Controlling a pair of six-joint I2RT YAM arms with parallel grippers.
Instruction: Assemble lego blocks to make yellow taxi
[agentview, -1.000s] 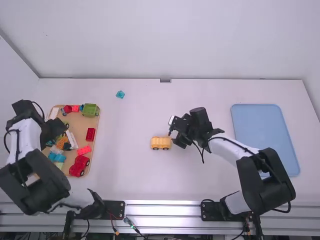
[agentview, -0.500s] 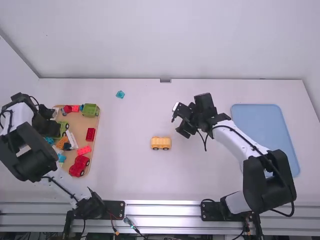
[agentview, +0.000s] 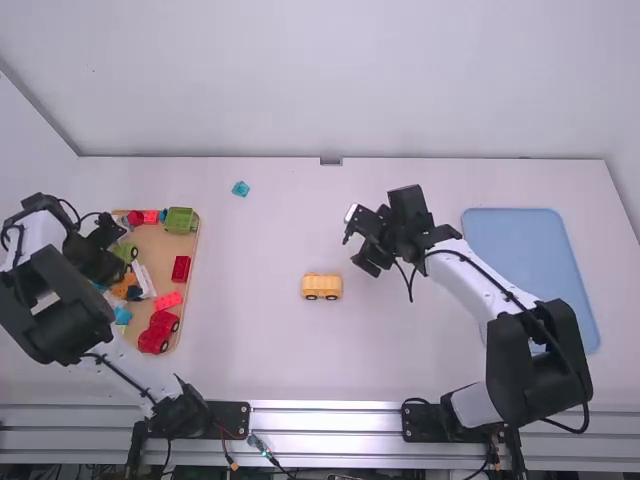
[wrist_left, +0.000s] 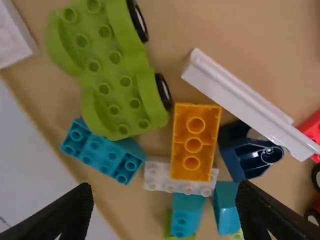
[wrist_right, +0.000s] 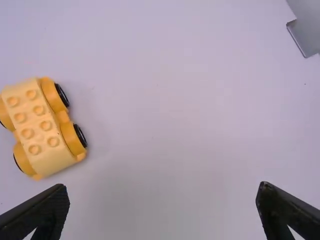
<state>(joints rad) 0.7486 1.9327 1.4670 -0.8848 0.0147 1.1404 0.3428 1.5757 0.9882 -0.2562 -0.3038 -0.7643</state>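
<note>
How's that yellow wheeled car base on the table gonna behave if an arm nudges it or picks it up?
The yellow car base would likely roll if pushed lengthwise, since it stands on wheels. Its molded, studded body looks like hard plastic, so it should stay stiff when gripped. Tipping seems unlikely, as it sits low with wheels on both sides.

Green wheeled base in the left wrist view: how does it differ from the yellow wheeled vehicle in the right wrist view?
The green base is lime green, the yellow vehicle yellow. The green base lies on the tan tray among other bricks; the yellow vehicle stands on the white table. The green base shows at least six stud pairs, the yellow vehicle four. Both have black tyres and studs facing up.
</note>
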